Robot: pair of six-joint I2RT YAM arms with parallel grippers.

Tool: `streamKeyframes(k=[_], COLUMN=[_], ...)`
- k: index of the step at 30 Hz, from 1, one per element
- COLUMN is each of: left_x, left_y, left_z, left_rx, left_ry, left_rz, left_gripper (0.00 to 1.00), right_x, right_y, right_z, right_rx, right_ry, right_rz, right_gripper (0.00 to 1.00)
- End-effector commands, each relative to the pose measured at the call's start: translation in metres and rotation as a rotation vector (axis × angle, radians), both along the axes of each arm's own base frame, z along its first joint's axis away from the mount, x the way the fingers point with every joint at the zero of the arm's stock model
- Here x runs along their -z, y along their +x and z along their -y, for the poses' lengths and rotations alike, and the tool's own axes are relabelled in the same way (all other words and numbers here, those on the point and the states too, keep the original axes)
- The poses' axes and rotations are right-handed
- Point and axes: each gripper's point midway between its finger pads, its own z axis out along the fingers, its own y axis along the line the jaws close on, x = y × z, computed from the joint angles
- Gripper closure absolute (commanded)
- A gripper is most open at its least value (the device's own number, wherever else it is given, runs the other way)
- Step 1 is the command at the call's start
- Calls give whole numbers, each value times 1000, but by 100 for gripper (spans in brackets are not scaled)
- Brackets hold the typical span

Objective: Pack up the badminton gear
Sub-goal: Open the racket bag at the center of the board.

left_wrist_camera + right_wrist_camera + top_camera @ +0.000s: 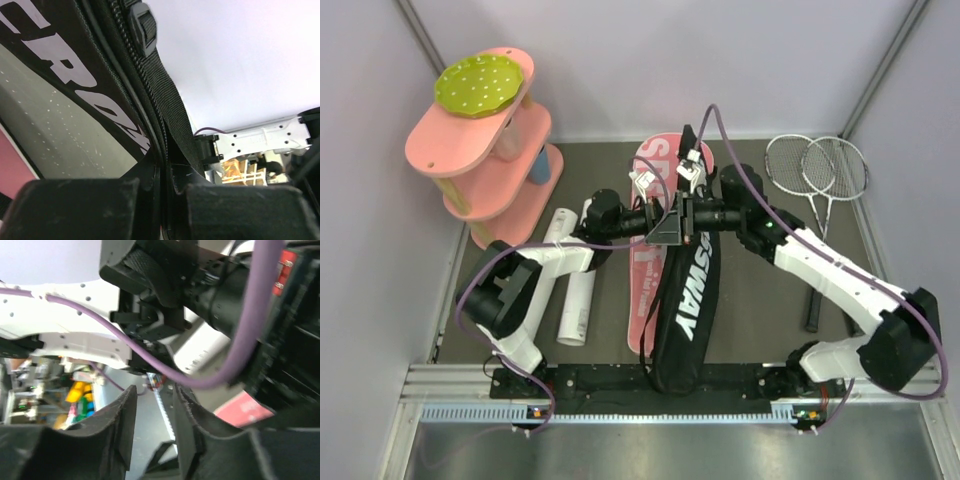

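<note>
The racket-shaped bag (685, 300) lies mid-table, its black "CROSSWAY" side over a separate pink "SPORT" board (642, 290). My left gripper (655, 218) is shut on the bag's black zipper edge and holds it raised. In the left wrist view the left gripper (167, 185) pinches that edge beside the black lettered panel (75, 65) and webbing strap (160, 100). My right gripper (688, 215) hovers just left of the lifted edge. The right wrist view shows the right gripper (152, 410) open with nothing between its fingers. Rackets (817, 165) lie at the back right. White tubes (578, 300) lie left of the bag.
A pink tiered shelf (485, 160) with a green dotted disc (480, 85) stands at the back left. Walls close in the table on three sides. The left arm's white body (75, 325) and a purple cable (150, 360) fill the right wrist view.
</note>
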Motion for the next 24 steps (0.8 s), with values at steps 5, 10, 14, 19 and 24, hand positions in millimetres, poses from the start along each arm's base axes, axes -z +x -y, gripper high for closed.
streamKeyframes(k=[5, 10, 14, 19, 24], left_x=[-38, -36, -38, -42, -42], left_y=[7, 21, 24, 23, 21], left_z=[-3, -11, -16, -18, -18], left_rx=[-49, -165, -204, -220, -230], left_ry=[-119, -58, -18, -4, 5], left_rz=[63, 40, 62, 73, 71], left_gripper=[100, 100, 100, 100, 100], right_x=[16, 47, 56, 60, 67], right_y=[-2, -11, -12, -9, -9], right_z=[76, 91, 85, 79, 69], right_rx=[245, 328, 338, 332, 314], right_ry=[-338, -437, -477, -505, -530], right_rz=[177, 90, 81, 89, 96], right_gripper=[54, 48, 47, 47, 46])
